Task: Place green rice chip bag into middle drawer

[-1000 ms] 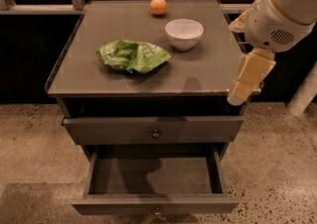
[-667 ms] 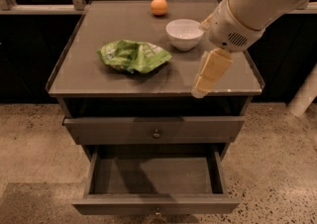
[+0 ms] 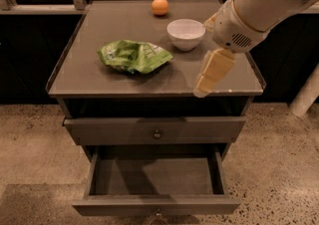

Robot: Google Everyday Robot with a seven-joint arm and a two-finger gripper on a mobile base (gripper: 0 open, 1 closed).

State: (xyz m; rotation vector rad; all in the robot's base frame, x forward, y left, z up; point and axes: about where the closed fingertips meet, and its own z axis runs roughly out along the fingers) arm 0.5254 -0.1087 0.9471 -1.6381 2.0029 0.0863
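Green rice chip bag (image 3: 134, 56) lay crumpled on the cabinet top (image 3: 99, 79), well to the left of the gripper (image 3: 203, 85) and a little farther back from the front edge, with nothing touching it. The gripper hung over the front right part of the top, its end pointing down near the edge and carrying nothing. It was spread fully open. A white bowl (image 3: 186, 33) sat just behind and left of it, with an orange fruit (image 3: 160, 6) farther back. Both looked like things to steer around. Below and left of the gripper, the middle drawer (image 3: 154, 176) stood pulled out and bare inside, evidently ready for the bag. The upper drawer (image 3: 124, 130) was shut, leaving the way down open. Picking up seemed the step in hand.
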